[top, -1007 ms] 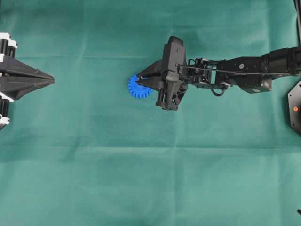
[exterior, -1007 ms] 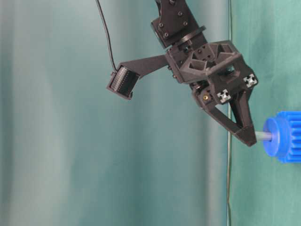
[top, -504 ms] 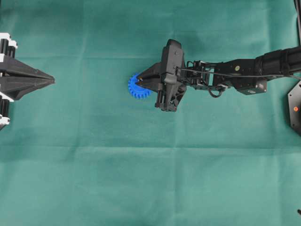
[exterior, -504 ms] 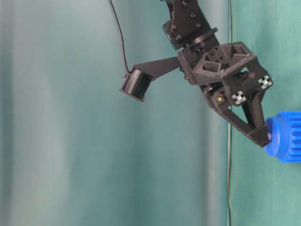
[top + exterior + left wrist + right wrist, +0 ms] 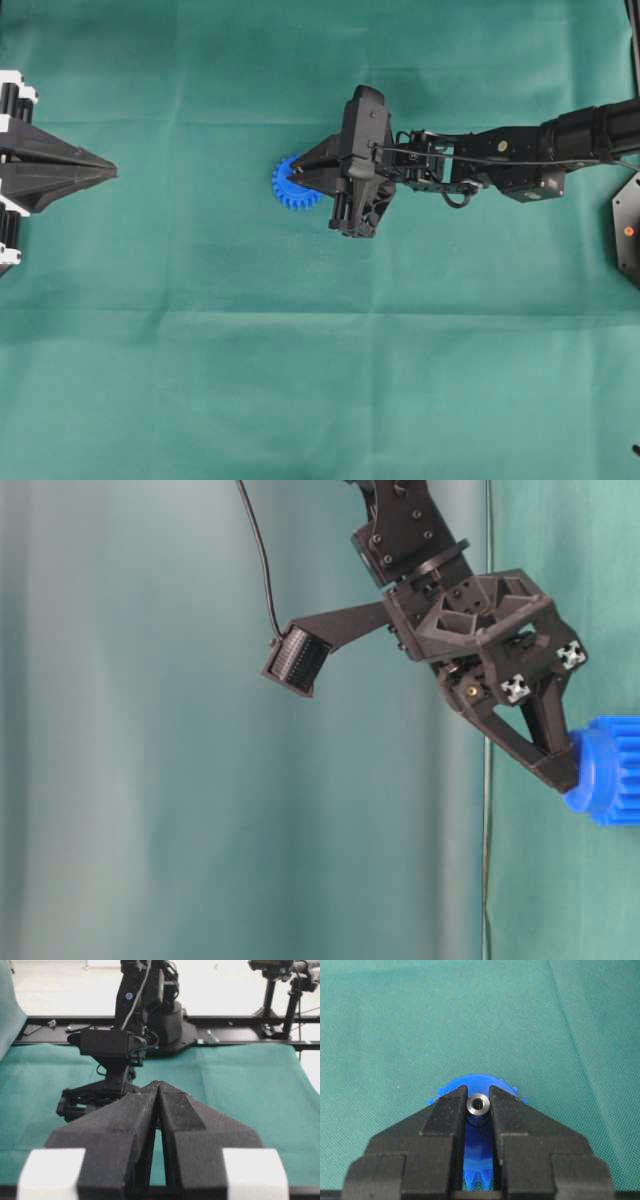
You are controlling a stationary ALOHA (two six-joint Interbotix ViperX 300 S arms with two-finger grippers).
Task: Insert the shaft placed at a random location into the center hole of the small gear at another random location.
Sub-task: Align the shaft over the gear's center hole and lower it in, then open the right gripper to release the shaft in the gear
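A: Where does the shaft (image 5: 478,1104) sit right now?

B: Pinched between the fingertips of the right gripper (image 5: 478,1105), directly over the hub of the small gear (image 5: 293,187). In the right wrist view you look straight down its end — a shiny ring with blue showing at twelve o'clock beyond it and at six o'clock between the fingers.

A: So the right hand is clenched on it?

B: Yes, clamped on the pin near its top end. The left gripper (image 5: 159,1091) rests at nine o'clock in the overhead view, well apart from the gear, its jaws pressed together on nothing.

A: Why grip the pin so high?

B: My guess — it leaves the lower part free to enter the center hole while the fingertips stay above the hub. In the table-level view the fingertips meet the hub's face, with no bare pin showing between them.

A: And which way does it point?

B: That view is turned on its side. There the long axis runs from nine to three o'clock, square to the cloth (image 5: 300,380), in line with the gear's own axis. The hole itself is hidden, so I judge the pin largely seated but cannot confirm it.
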